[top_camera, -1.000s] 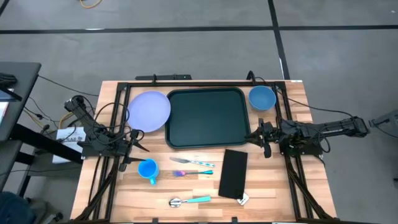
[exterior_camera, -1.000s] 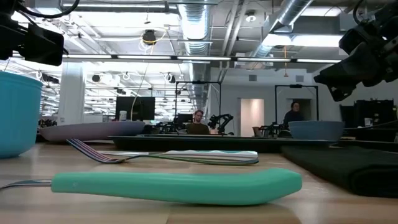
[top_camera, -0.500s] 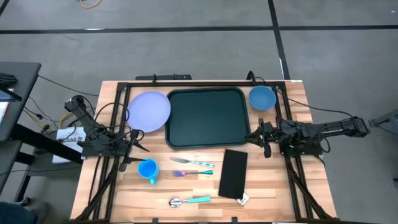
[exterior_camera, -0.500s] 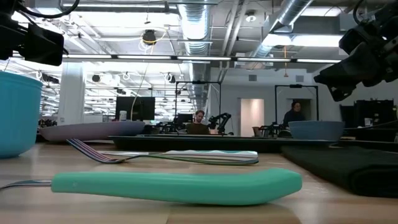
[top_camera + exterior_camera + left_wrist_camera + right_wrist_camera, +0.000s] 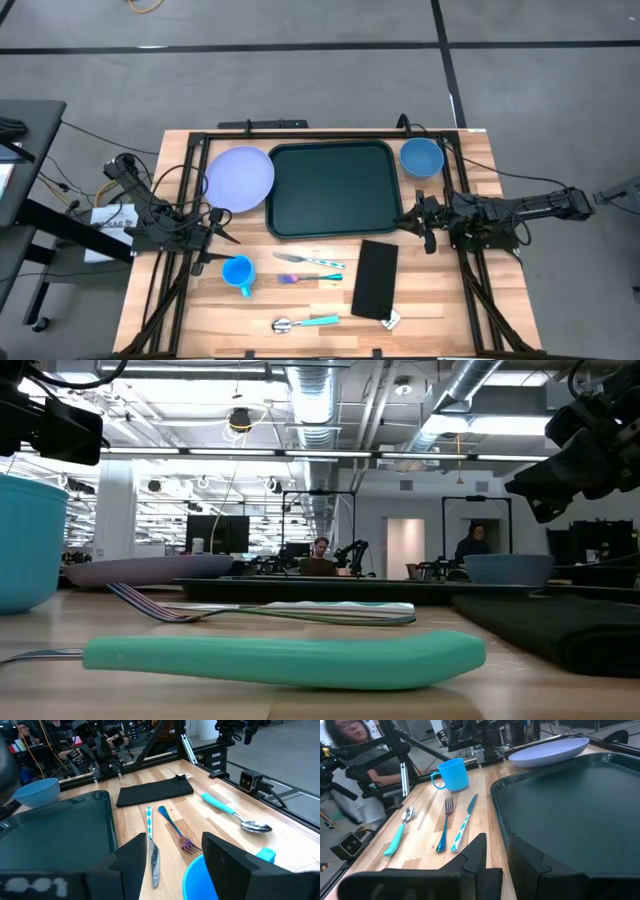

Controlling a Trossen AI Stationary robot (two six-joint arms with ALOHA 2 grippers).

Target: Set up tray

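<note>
Nothing sits on the tray yet — the dark green tray lies bare at the back middle of the table, so by my reading the set-up has hardly begun. A lilac plate lies just beside its left edge, its rim seeming to lap over the tray's, and a blue bowl stands just off its far right corner. In front of the tray, on the wood, lie a knife and a fork side by side, a blue cup to their left, a black napkin to their right, and a teal-handled spoon nearest the front edge.

Left gripper hovers by the tray's near left corner, above the cup, its fingers spread apart and holding nothing. Right gripper hangs at the tray's near right corner, its fingers standing a narrow way apart — empty as well. Everything remains to be placed, as far as I can judge.
</note>
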